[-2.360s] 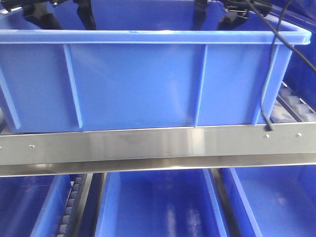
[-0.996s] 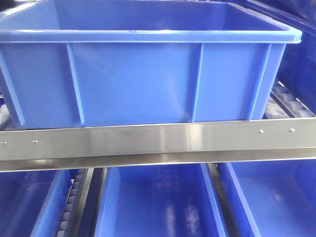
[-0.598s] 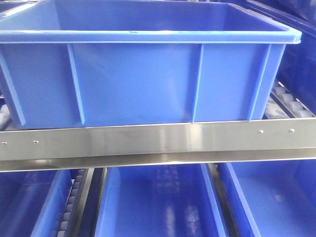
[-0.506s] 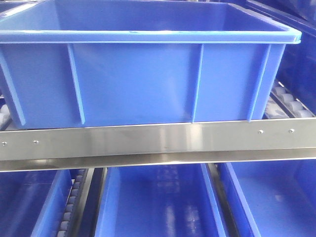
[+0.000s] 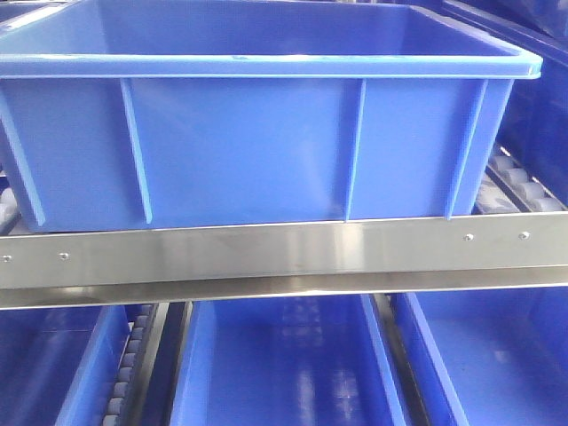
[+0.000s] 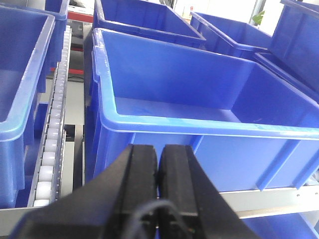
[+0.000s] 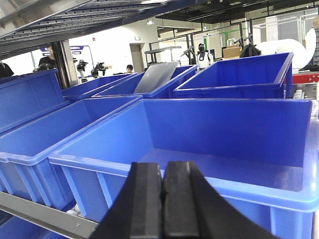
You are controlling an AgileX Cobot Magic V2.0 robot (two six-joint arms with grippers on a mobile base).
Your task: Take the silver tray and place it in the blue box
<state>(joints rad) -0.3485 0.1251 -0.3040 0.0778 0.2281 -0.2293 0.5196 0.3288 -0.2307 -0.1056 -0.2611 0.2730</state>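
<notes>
Front view: the blue box fills most of the frame, ribbed wall facing the camera and thick rim on top. It sits on a shelf behind a steel rail that runs the full width just under its base. A roller track shows at the right edge beside the box, and the lower crates sit below the rail. No arm appears in this view. Left wrist view: a roller track runs along the left between a neighbouring crate and the blue box. The box is straight ahead with its bare blue floor visible. The left end effector is low in the frame, on the near side of the box's front wall. Its two black fingers are pressed together with nothing between them. Right wrist view: side crates stand at left and the blue box is in front, open top toward the camera. The right end effector sits at bottom centre, before the near rim, with its fingers together and nothing in them. The silver tray seems to be the flat grey sheet leaning tilted in a far crate behind, well apart from both end effectors and outside the blue box. It is too far off to make out detail.
</notes>
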